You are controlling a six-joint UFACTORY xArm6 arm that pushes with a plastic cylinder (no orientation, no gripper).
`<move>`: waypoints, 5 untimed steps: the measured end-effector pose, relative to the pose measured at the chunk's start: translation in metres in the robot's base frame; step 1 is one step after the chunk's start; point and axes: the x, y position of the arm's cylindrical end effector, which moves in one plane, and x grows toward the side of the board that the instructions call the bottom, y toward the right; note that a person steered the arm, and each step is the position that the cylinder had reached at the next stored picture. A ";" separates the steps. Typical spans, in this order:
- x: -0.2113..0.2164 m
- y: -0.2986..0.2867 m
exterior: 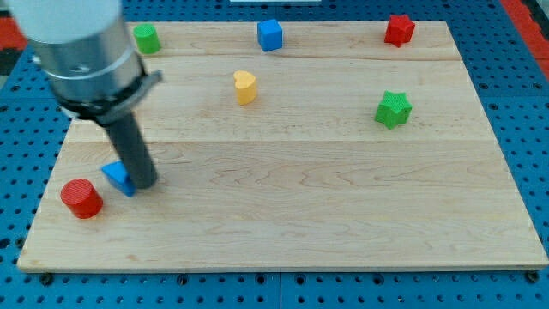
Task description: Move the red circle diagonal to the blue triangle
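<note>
Tip touches blue triangle; red circle lies lower-left; no pincer shows.

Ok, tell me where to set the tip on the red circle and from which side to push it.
There is nothing to grip with, so push. The red circle is a low upright cylinder, already diagonally below-left of the blue triangle. My tip touches the triangle's right. Any nudge should meet its curved wall dead centre, probably from the left.

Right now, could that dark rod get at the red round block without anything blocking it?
Probably yes. My tip sits against the blue triangle, and the red circle lies just beyond it toward the view's lower left. Bare board below the triangle leaves a way round.
</note>
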 end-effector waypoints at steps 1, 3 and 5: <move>-0.030 -0.006; -0.037 -0.109; 0.026 -0.105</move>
